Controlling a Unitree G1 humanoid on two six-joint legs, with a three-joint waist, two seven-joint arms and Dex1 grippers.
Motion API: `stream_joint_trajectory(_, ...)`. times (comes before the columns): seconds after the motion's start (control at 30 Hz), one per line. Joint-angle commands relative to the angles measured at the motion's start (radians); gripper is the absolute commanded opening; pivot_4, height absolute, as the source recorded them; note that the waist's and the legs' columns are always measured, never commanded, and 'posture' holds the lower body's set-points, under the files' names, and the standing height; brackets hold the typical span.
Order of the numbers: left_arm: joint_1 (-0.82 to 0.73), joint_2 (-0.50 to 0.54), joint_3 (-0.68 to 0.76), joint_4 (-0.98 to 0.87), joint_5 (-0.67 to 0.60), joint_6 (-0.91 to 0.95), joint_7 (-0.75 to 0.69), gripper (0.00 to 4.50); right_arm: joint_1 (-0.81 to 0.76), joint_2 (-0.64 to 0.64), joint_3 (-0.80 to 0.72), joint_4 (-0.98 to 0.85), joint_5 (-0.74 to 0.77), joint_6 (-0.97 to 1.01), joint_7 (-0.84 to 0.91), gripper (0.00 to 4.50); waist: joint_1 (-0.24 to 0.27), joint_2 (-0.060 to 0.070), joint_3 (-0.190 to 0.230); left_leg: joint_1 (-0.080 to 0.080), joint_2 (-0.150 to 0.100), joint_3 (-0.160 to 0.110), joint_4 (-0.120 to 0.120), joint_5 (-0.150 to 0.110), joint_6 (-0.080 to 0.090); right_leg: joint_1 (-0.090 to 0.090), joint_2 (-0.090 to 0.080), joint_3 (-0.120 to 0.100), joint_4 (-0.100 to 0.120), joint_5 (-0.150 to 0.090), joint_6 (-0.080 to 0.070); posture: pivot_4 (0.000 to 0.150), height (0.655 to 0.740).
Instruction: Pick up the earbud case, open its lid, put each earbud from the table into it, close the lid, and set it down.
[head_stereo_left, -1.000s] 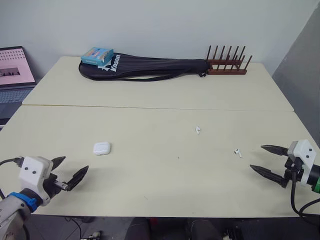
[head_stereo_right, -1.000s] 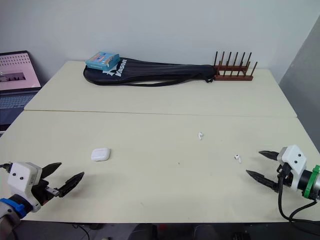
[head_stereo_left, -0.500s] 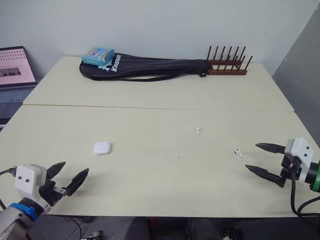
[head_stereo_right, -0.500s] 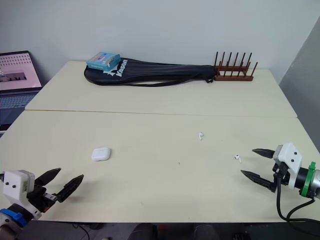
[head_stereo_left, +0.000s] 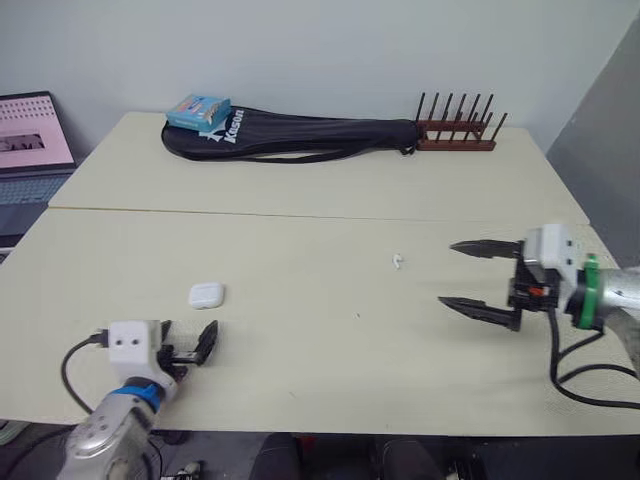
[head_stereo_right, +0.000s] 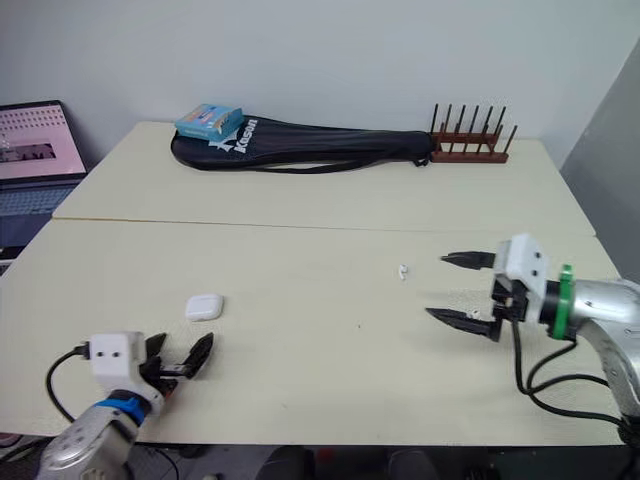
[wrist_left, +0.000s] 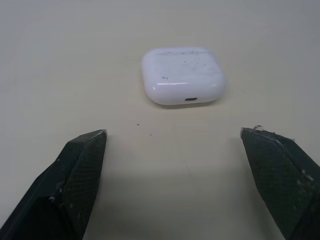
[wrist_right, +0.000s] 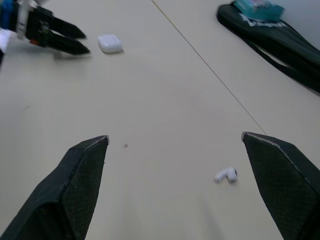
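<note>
The white earbud case lies shut on the cream table, left of centre. My left gripper stands open just short of it, and the left wrist view shows the case a little beyond the gap between the fingers. One white earbud lies near the table's middle. My right gripper is open, one finger above the other, with its tips a short way right of that earbud. The right wrist view also takes in the case and the left gripper.
A black racket bag with a blue box on it lies along the far edge. A wooden peg rack stands at the far right. An open laptop sits off the table's left side.
My left gripper has moved right and forward, close to the case. The right gripper has swung left and inward, over the spot where a second earbud lay, towards the middle earbud.
</note>
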Motion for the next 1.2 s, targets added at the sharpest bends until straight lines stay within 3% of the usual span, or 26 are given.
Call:
stream_joint_trajectory(0.03, -0.044, -0.022, -0.048, 0.019, 0.026, 0.024, 0.042, 4.5, -0.069, 0.005, 0.047, 0.0, 0.015, 0.008, 0.046, 4.46, 0.003, 0.0, 0.0, 0.0, 0.0, -0.001, 0.0, 0.0, 0.0, 0.0, 0.0, 0.0, 0.0, 0.0, 0.0, 0.15, 0.6925)
stream_joint_trajectory(0.27, -0.165, -0.054, -0.074, 0.107, 0.043, 0.103, 0.109, 4.5, -0.157, 0.011, 0.116, 0.036, 0.001, 0.004, 0.105, 4.46, 0.006, 0.006, -0.003, 0.002, -0.001, -0.007, 0.002, 0.0, 0.0, 0.006, -0.001, -0.006, 0.0, 0.0, 0.0, 0.15, 0.6925)
stream_joint_trajectory(0.57, -0.257, 0.003, -0.069, 0.165, 0.039, 0.211, 0.09, 4.5, -0.17, 0.007, 0.114, 0.037, 0.002, 0.01, 0.122, 4.46, 0.006, 0.012, -0.006, 0.002, -0.002, -0.011, 0.004, 0.0, 0.0, 0.008, -0.001, -0.01, 0.0, 0.0, 0.0, 0.15, 0.6925)
stream_joint_trajectory(0.67, -0.278, 0.015, -0.069, 0.174, 0.031, 0.255, 0.081, 3.93, -0.167, 0.006, 0.111, 0.024, 0.008, 0.018, 0.119, 4.5, 0.006, 0.013, -0.007, 0.002, -0.002, -0.012, 0.004, 0.0, 0.0, 0.008, -0.001, -0.01, 0.0, 0.0, 0.0, 0.15, 0.6925)
stream_joint_trajectory(0.8, -0.286, 0.037, -0.078, 0.188, 0.041, 0.292, 0.069, 2.79, -0.161, 0.004, 0.105, 0.01, 0.013, 0.025, 0.115, 4.5, 0.006, 0.015, -0.008, 0.002, -0.002, -0.012, 0.004, 0.0, 0.0, 0.008, -0.001, -0.01, 0.0, 0.0, 0.0, 0.15, 0.6925)
stream_joint_trajectory(0.87, -0.283, 0.047, -0.076, 0.196, 0.042, 0.3, 0.06, 2.79, -0.154, 0.002, 0.098, 0.0, 0.016, 0.029, 0.113, 4.5, 0.006, 0.016, -0.008, 0.002, -0.002, -0.012, 0.004, 0.0, 0.0, 0.008, -0.001, -0.011, 0.0, 0.0, 0.0, 0.15, 0.6925)
stream_joint_trajectory(1.07, -0.219, 0.119, -0.105, 0.185, 0.025, 0.196, -0.113, 2.79, -0.103, -0.021, 0.067, -0.029, 0.013, 0.046, 0.094, 4.5, 0.002, 0.016, -0.009, 0.001, -0.002, -0.011, 0.003, 0.0, 0.0, 0.008, -0.001, -0.01, 0.0, 0.0, 0.0, 0.15, 0.6925)
stream_joint_trajectory(1.2, -0.166, 0.151, -0.24, 0.085, 0.021, 0.003, -0.324, 2.79, -0.036, -0.051, 0.033, -0.089, 0.094, 0.18, 0.054, 4.5, 0.005, 0.016, -0.009, 0.0, -0.002, -0.009, 0.003, 0.0, 0.0, 0.007, -0.002, -0.008, -0.004, 0.0, 0.0, 0.15, 0.6925)
